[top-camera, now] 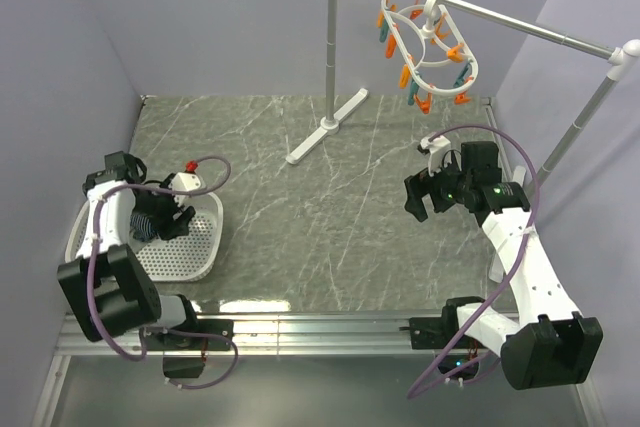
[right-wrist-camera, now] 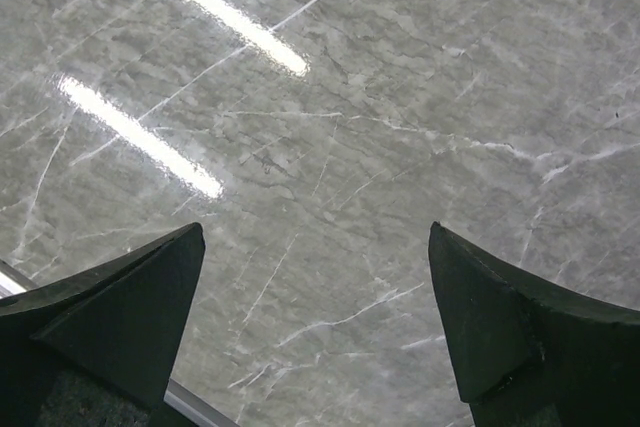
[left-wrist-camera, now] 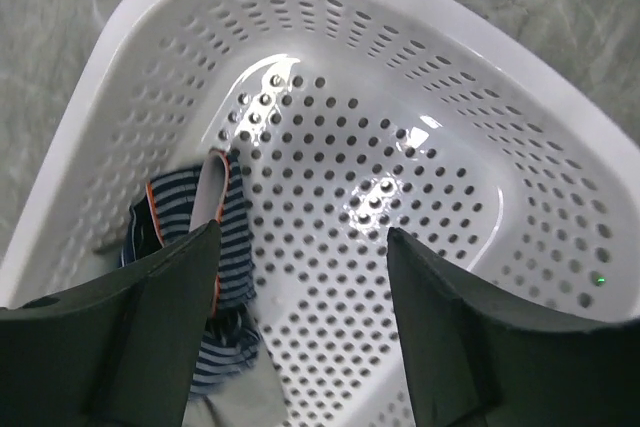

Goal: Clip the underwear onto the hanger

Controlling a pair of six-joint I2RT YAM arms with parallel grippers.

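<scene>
Left gripper (left-wrist-camera: 300, 337), jaws spread and grasping nothing, hangs inside the white perforated basket (left-wrist-camera: 520, 67) at the table's (top-camera: 300, 227) 8 o'clock. One finger partly hides the underwear (left-wrist-camera: 190, 237), which is bunched against the basket wall above a grey cloth (left-wrist-camera: 240, 402). Right gripper (top-camera: 420, 197), also released, hovers over bare marble at 3 o'clock, well apart from the hanger (top-camera: 430, 47) dangling on the metal rail stand (top-camera: 331, 47) at 1 o'clock.

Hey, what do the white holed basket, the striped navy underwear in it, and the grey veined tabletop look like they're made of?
White perforated basket: probably moulded plastic, glossy, going by its bright highlights and regular holes. Navy striped underwear: soft fabric, matte, crumpled into folds. Grey veined tabletop: marble-look, polished enough to reflect light strips; could be stone or printed laminate.
</scene>
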